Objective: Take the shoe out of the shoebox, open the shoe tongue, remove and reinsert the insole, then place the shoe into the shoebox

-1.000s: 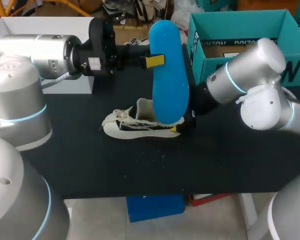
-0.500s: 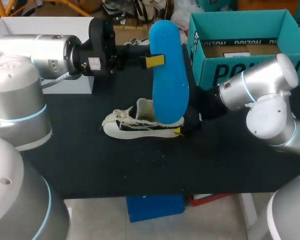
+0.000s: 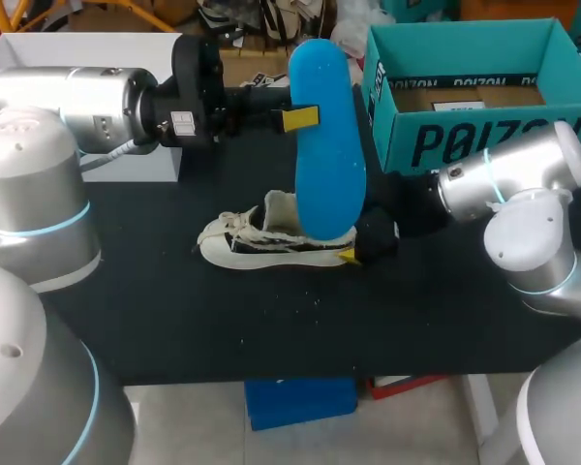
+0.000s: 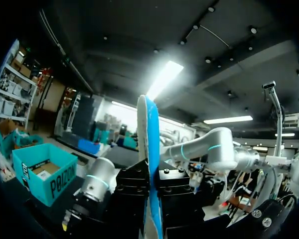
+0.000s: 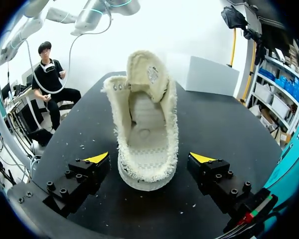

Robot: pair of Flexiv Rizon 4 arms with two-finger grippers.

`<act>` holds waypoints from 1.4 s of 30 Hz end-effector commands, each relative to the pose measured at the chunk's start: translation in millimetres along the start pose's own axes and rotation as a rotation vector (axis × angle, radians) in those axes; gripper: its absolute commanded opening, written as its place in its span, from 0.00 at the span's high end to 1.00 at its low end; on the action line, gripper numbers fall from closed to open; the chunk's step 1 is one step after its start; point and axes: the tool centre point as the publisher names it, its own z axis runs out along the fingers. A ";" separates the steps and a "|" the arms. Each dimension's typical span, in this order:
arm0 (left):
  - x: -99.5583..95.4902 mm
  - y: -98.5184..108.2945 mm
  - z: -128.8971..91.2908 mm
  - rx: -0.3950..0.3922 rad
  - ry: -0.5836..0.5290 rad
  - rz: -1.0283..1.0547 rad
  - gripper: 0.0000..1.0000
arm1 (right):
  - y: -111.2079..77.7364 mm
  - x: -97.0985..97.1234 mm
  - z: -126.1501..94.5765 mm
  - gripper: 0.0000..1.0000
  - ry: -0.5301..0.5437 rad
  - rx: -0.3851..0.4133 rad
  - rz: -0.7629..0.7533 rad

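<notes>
**Table**: black top, with a scatter of pale flecks near the front edge.

**Shoe**: cream, frayed at the edges. It lies on its sole at mid-table, outside the box, toe toward the left arm. The tongue is raised and the opening is bare, with no insole inside.

**Right gripper**: just behind the heel. Its fingers are spread, one on each side of the heel, and grasp nothing.

**Insole**: blue, held upright on end above the heel half of the shoe.

**Left gripper**: clenched on the insole across its upper part.

**Step in hand**: judged to be between removal and reinsertion, as the insole is out and held aloft.

**Next move**: likely calls for tipping the insole and feeding it toe-first under the raised tongue. The right gripper would probably need to brace the heel so the shoe does not slide.

**Shoebox**: teal, open-topped, at the table's far right. It holds no shoe; only a brown floor and a white slip show.
</notes>
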 end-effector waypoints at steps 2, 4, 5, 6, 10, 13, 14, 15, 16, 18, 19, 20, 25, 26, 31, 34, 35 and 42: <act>-0.1 1.0 1.8 0.002 -0.004 0.002 1.00 | -2.0 -0.7 1.5 0.00 0.003 -0.014 0.002; -0.1 1.0 1.8 0.002 -0.004 0.002 1.00 | 0.4 -0.9 -2.7 0.00 0.014 0.023 -0.006; -0.1 1.0 1.8 0.002 -0.004 0.002 1.00 | 2.0 -1.2 -4.8 0.00 0.019 0.040 -0.008; -0.1 1.0 1.8 0.002 -0.004 0.002 1.00 | 5.5 -2.7 -10.1 0.00 0.034 0.102 -0.004; -0.1 1.0 1.8 0.002 -0.004 0.002 1.00 | 18.5 -9.8 -24.4 0.00 0.052 0.343 -0.043; -0.1 1.0 1.8 0.002 -0.004 0.002 1.00 | 28.3 -15.3 -32.5 0.00 0.031 0.436 -0.044; -0.1 1.0 1.8 0.002 -0.004 0.002 1.00 | 30.5 -16.6 -33.4 0.00 0.021 0.506 -0.061; -0.1 1.0 1.8 0.002 -0.004 0.002 1.00 | 31.7 -18.0 -33.2 0.00 0.007 0.583 -0.073; -0.1 1.0 1.8 0.002 -0.004 0.002 1.00 | 31.4 -19.7 -32.4 0.00 -0.005 0.651 -0.086; -0.1 1.0 1.8 0.002 -0.004 0.002 1.00 | 32.9 -21.9 -29.8 0.17 -0.020 0.730 -0.105; -0.1 1.0 1.8 0.002 -0.004 0.002 1.00 | 34.2 -22.9 -27.5 0.24 -0.026 0.757 -0.109; -0.1 1.0 1.8 0.002 -0.004 0.002 1.00 | 35.6 -23.3 -24.6 0.23 -0.029 0.793 -0.123; -0.1 1.0 1.8 0.002 -0.004 0.002 1.00 | 39.3 -25.0 -9.2 0.15 -0.059 0.935 -0.169; -0.1 1.0 1.8 0.002 -0.004 0.002 1.00 | 40.4 -24.8 -6.0 0.13 -0.058 0.947 -0.174; -0.1 1.0 1.8 0.002 -0.004 0.002 1.00 | 48.7 -24.2 5.9 0.18 -0.065 1.007 -0.202; -0.1 1.0 1.8 0.002 -0.004 0.002 1.00 | 53.2 -25.5 11.8 0.31 -0.070 1.046 -0.221; -0.1 1.0 1.8 0.002 -0.004 0.002 1.00 | 54.6 -25.9 13.7 0.38 -0.073 1.059 -0.226; -0.1 1.0 1.8 0.002 -0.004 0.002 1.00 | 60.2 -27.0 27.6 0.50 -0.061 1.097 -0.230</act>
